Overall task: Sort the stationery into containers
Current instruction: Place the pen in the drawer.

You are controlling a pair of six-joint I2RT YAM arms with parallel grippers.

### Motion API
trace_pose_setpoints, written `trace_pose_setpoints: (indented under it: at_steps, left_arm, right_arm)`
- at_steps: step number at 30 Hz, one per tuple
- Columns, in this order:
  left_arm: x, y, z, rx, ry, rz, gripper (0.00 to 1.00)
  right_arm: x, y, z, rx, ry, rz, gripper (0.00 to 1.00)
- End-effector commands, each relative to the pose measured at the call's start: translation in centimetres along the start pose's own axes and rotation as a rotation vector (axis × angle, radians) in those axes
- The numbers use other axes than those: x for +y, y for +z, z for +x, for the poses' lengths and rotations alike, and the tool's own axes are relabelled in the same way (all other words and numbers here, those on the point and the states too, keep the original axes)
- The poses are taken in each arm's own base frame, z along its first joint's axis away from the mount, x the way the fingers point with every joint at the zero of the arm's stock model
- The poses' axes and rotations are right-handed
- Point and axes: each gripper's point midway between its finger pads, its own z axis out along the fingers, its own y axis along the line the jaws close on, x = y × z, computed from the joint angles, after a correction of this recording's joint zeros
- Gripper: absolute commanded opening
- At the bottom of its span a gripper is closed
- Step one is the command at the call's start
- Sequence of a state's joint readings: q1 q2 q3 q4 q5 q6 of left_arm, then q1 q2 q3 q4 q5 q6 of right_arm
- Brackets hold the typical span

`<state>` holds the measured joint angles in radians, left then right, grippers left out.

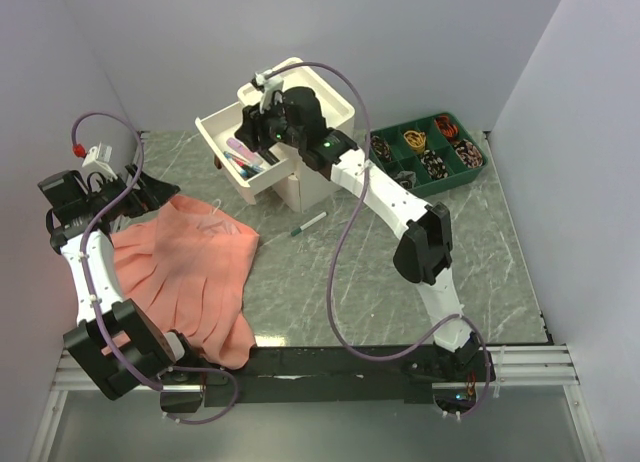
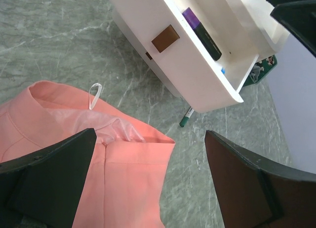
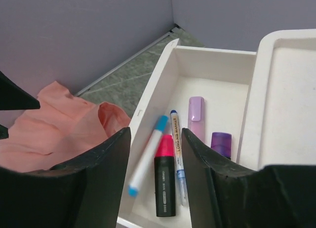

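Left gripper [image 1: 140,190], frame left: jaws wide apart, empty, over the salmon cloth [image 1: 190,272]. Table [image 1: 330,282] shows between the cloth edge and the cabinet [image 1: 305,192]. Green-capped marker [image 1: 309,223] lies loose at centre, near the cabinet. Right gripper [image 3: 155,134] above the open drawer [image 3: 212,65]: jaws apart, gripping nothing. The right wrist best shows the contents: blue-capped pen [image 3: 146,161], pink highlighter [image 3: 165,173], thin pen [image 3: 177,154], lilac highlighter [image 3: 196,114], purple highlighter [image 3: 220,141].
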<state>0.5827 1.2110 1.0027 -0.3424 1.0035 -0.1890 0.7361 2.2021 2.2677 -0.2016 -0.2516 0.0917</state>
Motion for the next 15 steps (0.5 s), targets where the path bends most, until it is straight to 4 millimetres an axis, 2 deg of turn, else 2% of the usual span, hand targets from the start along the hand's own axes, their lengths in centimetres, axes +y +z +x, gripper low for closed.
trace_pose_setpoints:
  at_steps: [1,2,3,4,5,6,7,8,9,10,11,12,13,14,15]
  left_arm:
    - [-0.5,-0.1,-1.3,-0.019,0.053,0.007,0.99]
    - [-0.6,-0.1,-1.2,-0.019,0.056,0.013,1.00]
    - [-0.6,-0.2,-1.2,-0.019,0.059,0.013,1.00]
    - [-0.6,-0.2,-1.1,-0.017,0.070,0.016,0.99]
    - [-0.7,-0.2,-0.9,-0.009,0.071,0.017,1.00]
    - [-0.6,-0.3,-0.7,-0.003,0.073,0.015,1.00]
    - [-0.5,-0.2,-0.5,0.003,0.082,0.016,0.99]
    - [-0.5,-0.3,-0.3,0.007,0.087,0.015,0.99]
    - [-0.6,-0.4,-0.1,0.012,0.085,0.016,1.00]
    - [-0.6,-0.4,0.0,0.013,0.091,0.016,1.00]
    - [-0.7,-0.4,0.1,0.014,0.095,0.019,0.99]
    - [-0.7,-0.4,0.2,0.016,0.095,0.021,1.00]
    - [-0.7,-0.5,0.2,0.013,0.097,0.016,1.00]
    - [-0.6,-0.5,0.3,0.014,0.096,0.016,1.00]
    - [-0.6,-0.5,0.4,0.012,0.097,0.015,0.99]
  right_arm:
    - [0.1,-3.1,-3.9,-0.097,-0.066,-0.024,0.55]
    - [0.4,-3.8,-4.1,-0.100,-0.082,-0.050,0.55]
    - [0.9,-5.7,-6.0,-0.136,-0.152,-0.073,0.55]
    - [2.2,-6.4,-3.9,-0.086,-0.186,-0.171,0.55]
    - [3.0,-7.5,-3.4,-0.066,-0.235,-0.229,0.55]
    - [3.6,-9.3,-1.5,-0.007,-0.337,-0.285,0.54]
    - [5.6,-10.9,0.1,0.028,-0.389,-0.419,0.54]
    - [6.1,-12.2,1.7,0.074,-0.443,-0.473,0.54]
    - [6.2,-14.4,5.3,0.187,-0.540,-0.554,0.53]
    - [6.4,-15.5,7.3,0.243,-0.581,-0.605,0.53]
    - [6.2,-16.3,9.0,0.271,-0.696,-0.669,0.53]
    - [6.1,-18.5,12.5,0.403,-0.670,-0.732,0.53]
    - [5.9,-19.3,14.1,0.458,-0.698,-0.774,0.52]
    - [4.8,-19.3,16.6,0.525,-0.784,-0.823,0.51]
    - [4.6,-20.8,18.1,0.613,-0.775,-0.877,0.49]
